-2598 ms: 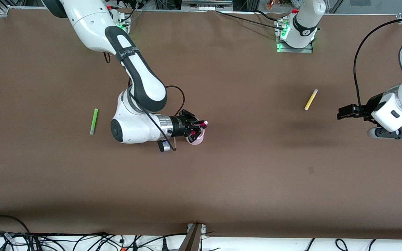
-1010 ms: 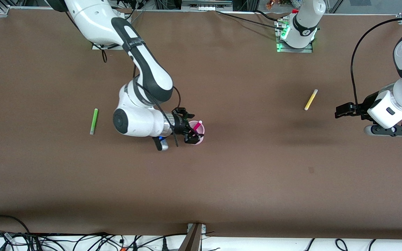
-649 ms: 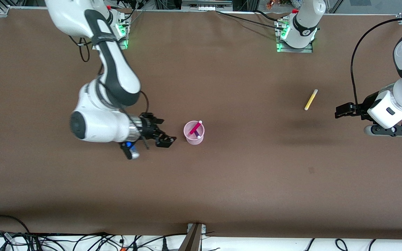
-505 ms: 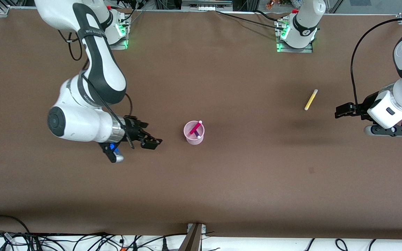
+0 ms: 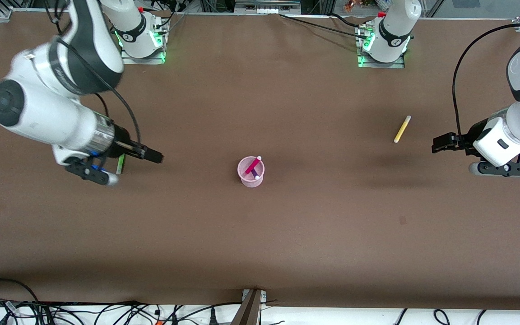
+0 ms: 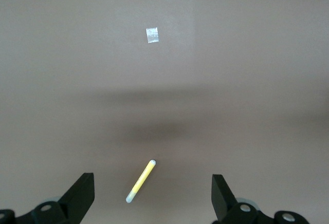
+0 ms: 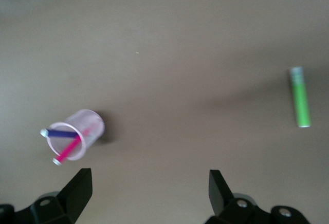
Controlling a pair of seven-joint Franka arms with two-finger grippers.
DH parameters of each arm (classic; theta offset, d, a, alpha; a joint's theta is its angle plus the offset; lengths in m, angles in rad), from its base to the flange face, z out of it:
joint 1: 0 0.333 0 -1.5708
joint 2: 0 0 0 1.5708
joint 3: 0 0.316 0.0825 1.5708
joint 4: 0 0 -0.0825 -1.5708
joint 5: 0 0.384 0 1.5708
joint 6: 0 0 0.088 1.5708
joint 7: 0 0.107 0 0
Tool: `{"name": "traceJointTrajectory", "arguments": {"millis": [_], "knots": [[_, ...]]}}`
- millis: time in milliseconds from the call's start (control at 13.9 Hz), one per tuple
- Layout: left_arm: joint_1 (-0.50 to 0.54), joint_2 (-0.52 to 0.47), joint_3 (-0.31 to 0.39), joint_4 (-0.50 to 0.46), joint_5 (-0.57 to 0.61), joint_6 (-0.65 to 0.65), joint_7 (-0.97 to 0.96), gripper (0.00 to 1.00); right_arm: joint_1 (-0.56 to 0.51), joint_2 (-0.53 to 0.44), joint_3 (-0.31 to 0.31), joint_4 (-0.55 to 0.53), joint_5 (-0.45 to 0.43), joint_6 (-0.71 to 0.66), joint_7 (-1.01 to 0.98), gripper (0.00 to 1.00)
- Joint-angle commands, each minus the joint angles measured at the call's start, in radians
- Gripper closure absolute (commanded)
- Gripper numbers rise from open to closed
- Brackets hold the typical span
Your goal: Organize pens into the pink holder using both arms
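Note:
The pink holder [image 5: 251, 174] stands upright mid-table with the magenta-pink pen [image 5: 253, 165] and the purple-blue pen [image 5: 255, 174] leaning inside. The right wrist view also shows the holder [image 7: 85, 129] and both pens. My right gripper [image 5: 154, 157] is open and empty, up over the table between the holder and the green pen [image 5: 119, 165], which its wrist partly hides. The green pen [image 7: 300, 104] lies flat. My left gripper [image 5: 438, 145] is open and empty, hovering beside the yellow pen [image 5: 402, 129], which lies between its fingers in the left wrist view [image 6: 140, 182].
The brown table [image 5: 314, 234] carries a small pale patch [image 5: 403, 220], also in the left wrist view [image 6: 151, 35]. The arm bases [image 5: 382, 49] stand at the edge farthest from the front camera. Cables [image 5: 106, 311] run along the nearest edge.
My right gripper let go of the magenta-pink pen in the holder, opened, and swung away toward the right arm's end, rising over the green pen. The left arm has hardly moved.

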Motion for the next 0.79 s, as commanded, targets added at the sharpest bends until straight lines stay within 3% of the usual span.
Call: {"name": "traceJointTrajectory", "arguments": {"millis": [0, 361, 505, 722], "knots": [[-0.004, -0.018, -0.001, -0.018, 0.022, 0.01, 0.002, 0.0, 0.012, -0.102, -0.017, -0.065, -0.086, -0.054, -0.096, 0.0], [-0.004, -0.018, -0.001, -0.018, 0.022, 0.01, 0.002, 0.0, 0.003, -0.208, -0.028, -0.069, -0.168, -0.152, -0.242, 0.0], [-0.004, -0.017, -0.001, -0.018, 0.022, 0.01, 0.002, 0.0, -0.064, -0.23, -0.015, -0.086, -0.188, -0.168, -0.359, 0.0], [-0.004, -0.017, -0.001, -0.019, 0.022, 0.01, 0.002, 0.0, -0.27, -0.288, 0.122, -0.134, -0.197, -0.165, -0.458, 0.0]]}}
